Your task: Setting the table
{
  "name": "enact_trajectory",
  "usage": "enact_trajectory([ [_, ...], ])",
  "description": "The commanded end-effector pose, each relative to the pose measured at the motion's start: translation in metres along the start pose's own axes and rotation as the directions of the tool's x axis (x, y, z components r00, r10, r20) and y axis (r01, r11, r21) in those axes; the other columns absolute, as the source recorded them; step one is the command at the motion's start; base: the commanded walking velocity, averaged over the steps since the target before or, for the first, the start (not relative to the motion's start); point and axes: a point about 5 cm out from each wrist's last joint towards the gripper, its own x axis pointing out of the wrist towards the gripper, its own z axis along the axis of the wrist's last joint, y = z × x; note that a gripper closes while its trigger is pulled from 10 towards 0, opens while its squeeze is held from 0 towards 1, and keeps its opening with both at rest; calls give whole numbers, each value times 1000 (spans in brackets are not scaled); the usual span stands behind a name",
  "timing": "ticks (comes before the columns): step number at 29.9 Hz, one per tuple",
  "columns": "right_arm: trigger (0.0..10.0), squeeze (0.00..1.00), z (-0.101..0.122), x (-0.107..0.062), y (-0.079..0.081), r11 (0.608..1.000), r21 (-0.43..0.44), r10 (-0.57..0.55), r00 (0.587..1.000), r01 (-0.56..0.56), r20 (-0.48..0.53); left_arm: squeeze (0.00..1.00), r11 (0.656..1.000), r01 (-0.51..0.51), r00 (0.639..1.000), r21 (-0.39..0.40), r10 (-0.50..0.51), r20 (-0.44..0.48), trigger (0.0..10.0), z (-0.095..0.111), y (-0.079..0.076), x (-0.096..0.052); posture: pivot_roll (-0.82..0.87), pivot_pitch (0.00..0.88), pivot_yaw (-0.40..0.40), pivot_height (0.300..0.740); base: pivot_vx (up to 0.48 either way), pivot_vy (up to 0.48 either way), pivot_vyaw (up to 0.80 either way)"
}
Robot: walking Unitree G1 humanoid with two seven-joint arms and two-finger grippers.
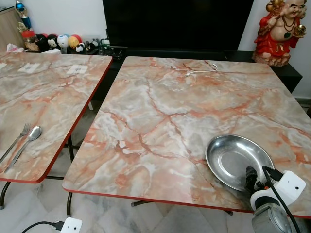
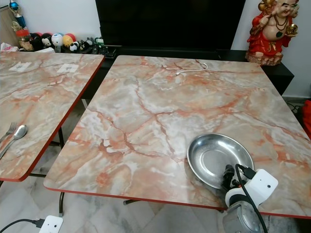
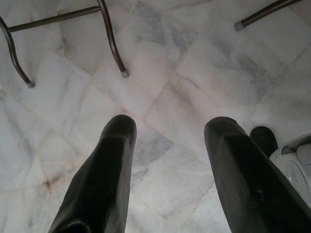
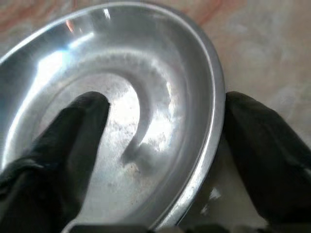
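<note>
— Where's the steel plate (image 1: 236, 160)?

— On the big marble-patterned table (image 1: 160, 121), at its near right corner, close to the red front edge. It lies flat, shiny, with nothing in it.

— And the right gripper (image 4: 160, 145)?

— Right at the plate's near rim. In the right wrist view its two black fingers (image 4: 63, 145) straddle that rim — one reaches over the inside of the plate, the other sits outside it above the tabletop. They are spread, with a visible gap on each side of the rim, so they are not pinching it.

— The left gripper (image 3: 167, 170)?

— Hanging low, well away from the plate, pointed at the pale marble floor (image 3: 170, 82). Its fingers are apart, nothing between them. Thin metal table legs (image 3: 112, 39) stand on the floor beyond it.

— What else is near the plate?

— Nothing close. Far across the same table from it, near the back edge, lies a white cable (image 1: 201, 71). Off to the plate's left, across a gap, stands a second table (image 1: 43, 97) of the same pattern; a fork (image 1: 19, 136) and a spoon (image 1: 30, 138) lie side by side near its front edge. Behind the plate's table, past its far right corner, a red figurine (image 1: 279, 31) stands on a dark cabinet.
</note>
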Motion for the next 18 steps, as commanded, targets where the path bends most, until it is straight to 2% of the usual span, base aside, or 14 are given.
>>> enact_trajectory([
  [1,10000,0,-6,-10,2,1000,15,-11,1000,12,-19,0,1000,3,1000,25,-3,-14,10000,-4,2,-1,79,5,-26,740,0,0,0],
  [3,10000,0,-6,-13,-2,999,13,-43,999,43,-13,0,1000,5,1000,25,-5,-13,10000,-4,2,-1,79,5,-26,740,0,0,0],
  [5,10000,0,-2,-19,-13,992,-23,-122,992,123,24,0,1000,5,1000,22,-5,-12,10000,-4,2,-1,79,5,-26,740,0,0,0],
  [8,10000,0,1,-22,-20,985,-40,-164,985,166,62,0,1000,6,1000,20,-6,-11,10000,-4,1,-1,70,7,-31,740,0,0,0],
  [10,10000,0,6,-23,-27,974,-82,-200,973,210,112,0,1000,8,1000,21,-8,-9,10000,-3,0,-1,70,7,-31,740,0,0,0],
  [11,10000,0,10,-23,-27,975,-61,-202,970,212,136,0,1000,8,1000,21,-8,-8,10000,-3,-1,-1,70,7,-31,740,0,0,0],
  [12,10000,0,13,-22,-26,977,-60,-194,967,206,162,0,1000,8,1000,21,-8,-8,10000,-2,-1,-1,68,6,-30,740,0,0,0],
  [14,10000,0,28,-16,-16,975,-184,-69,959,123,276,0,1000,7,1000,20,-6,-9,10000,-2,-1,-1,57,6,-25,740,0,0,0],
  [16,10000,0,35,-12,-9,952,-299,28,950,70,311,0,1000,6,1000,17,-6,-8,10000,-2,-1,0,58,6,-16,740,0,0,0],
  [17,10000,0,43,-3,-3,953,-302,101,942,0,320,0,1000,7,1000,13,-7,-8,10000,-1,-2,0,58,6,-16,740,0,0,0],
  [18,10000,0,43,-3,-3,953,-302,101,942,0,320,0,1000,7,1000,13,-7,-8,10000,-1,-2,0,58,6,-16,740,0,0,0],
])
